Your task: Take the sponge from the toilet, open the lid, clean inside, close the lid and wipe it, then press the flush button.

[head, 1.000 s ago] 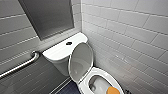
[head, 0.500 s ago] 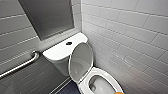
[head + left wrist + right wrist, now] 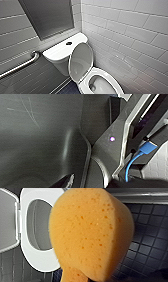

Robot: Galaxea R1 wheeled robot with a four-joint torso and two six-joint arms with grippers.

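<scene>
Beside open toilet (image 3: 100, 73), clean-inside step looking to be in hand: lid (image 3: 81, 61) leaning up against tank (image 3: 57, 53), sponge (image 3: 92, 233) hanging near bowl, seemingly clamped in right gripper, jaws hidden behind it. Left gripper: open. Next move calling for carrying sponge away from bowl, clear of lid. Orange sliver, showing at bowl's near edge second ago, now drawing out of head view.

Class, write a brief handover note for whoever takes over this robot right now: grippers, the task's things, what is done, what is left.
Right gripper: shut on the sponge, held over the floor beside the toilet.
Left gripper: open.
The lid stands open against the tank; the flush button sits on the tank top.
Done: sponge picked up, lid opened.
Left: clean inside (progress unclear), close and wipe the lid, flush.
</scene>
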